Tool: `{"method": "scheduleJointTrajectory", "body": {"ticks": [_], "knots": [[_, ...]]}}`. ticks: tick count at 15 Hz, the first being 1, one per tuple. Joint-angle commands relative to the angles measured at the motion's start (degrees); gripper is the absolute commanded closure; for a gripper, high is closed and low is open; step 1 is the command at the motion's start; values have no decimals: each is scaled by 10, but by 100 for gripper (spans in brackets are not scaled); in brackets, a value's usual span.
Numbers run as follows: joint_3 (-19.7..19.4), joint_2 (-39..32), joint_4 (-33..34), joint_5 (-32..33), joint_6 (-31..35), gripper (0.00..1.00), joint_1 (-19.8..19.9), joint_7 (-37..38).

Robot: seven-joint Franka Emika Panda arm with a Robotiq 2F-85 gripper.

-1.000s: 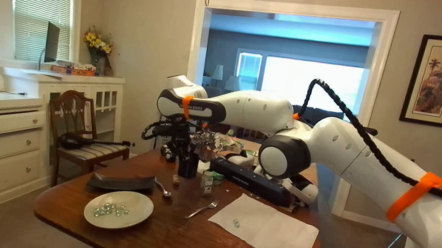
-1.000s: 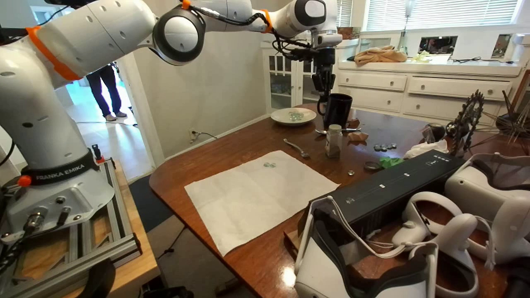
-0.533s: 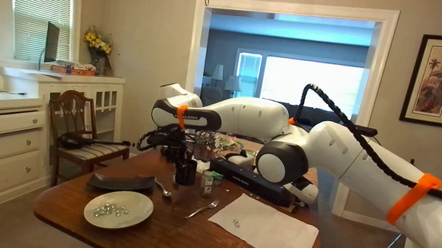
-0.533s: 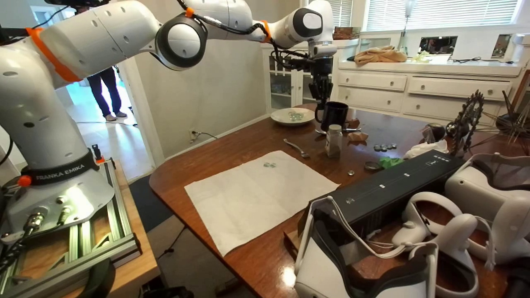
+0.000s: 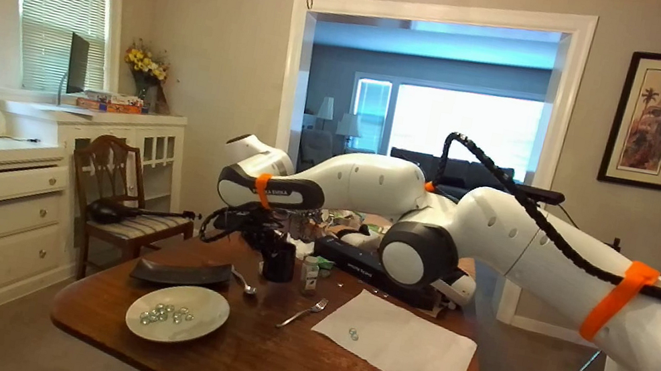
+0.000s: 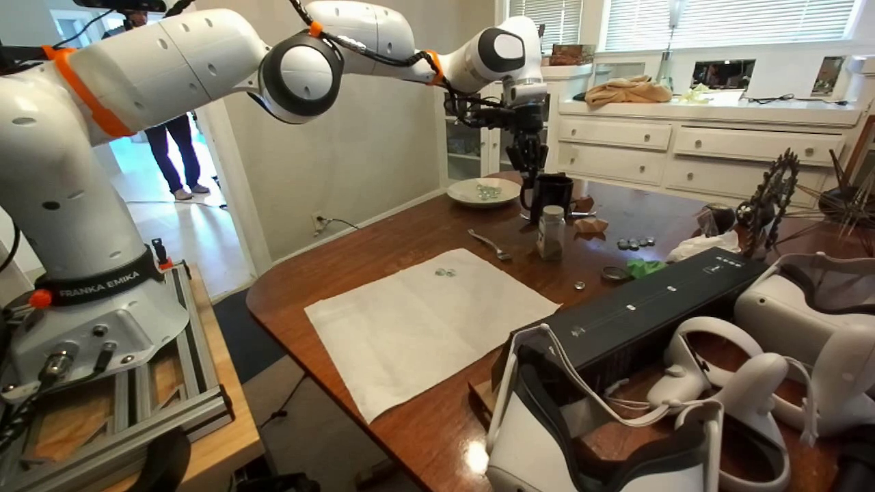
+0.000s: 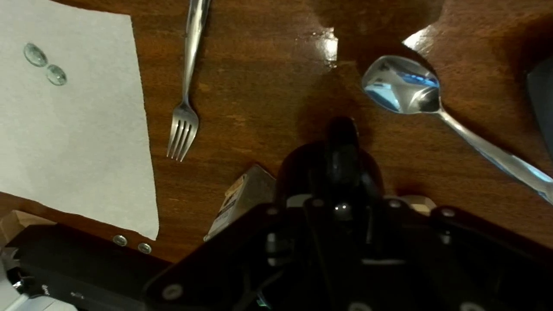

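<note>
Hand (image 6: pixel 530 176) gripping a black mug (image 6: pixel 555 191), upright, at its handle side, low at the far part of a wooden tabletop (image 6: pixel 383 253) in an exterior view; whether its base touches the wood is unclear. A shaker bottle (image 6: pixel 551 236) stands on the mug's near side, a plate (image 6: pixel 459 198) of glass beads (image 6: pixel 488 192) to its left. The grasp looks complete; the mug is not yet let go.

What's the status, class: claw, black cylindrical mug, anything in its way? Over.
Claw clamped on black cylindrical mug, handle side. Mug upright. Pale-lidded clear jar close beside it, possible obstacle.
</note>
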State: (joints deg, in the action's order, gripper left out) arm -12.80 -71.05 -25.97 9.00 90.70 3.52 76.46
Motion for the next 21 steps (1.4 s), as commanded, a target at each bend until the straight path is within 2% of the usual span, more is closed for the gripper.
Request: {"method": "scheduleJointTrajectory", "body": {"ticks": [1,16,17,18,21], "knots": [[-11,-10,8,14,5,95,-6,28],[-12,-36,10,18,26,95,-8,39],[-11,-37,10,18,26,70,-8,41],[-9,-35,9,16,22,54,-7,42],[0,-18,2,5,11,34,0,43]]}}
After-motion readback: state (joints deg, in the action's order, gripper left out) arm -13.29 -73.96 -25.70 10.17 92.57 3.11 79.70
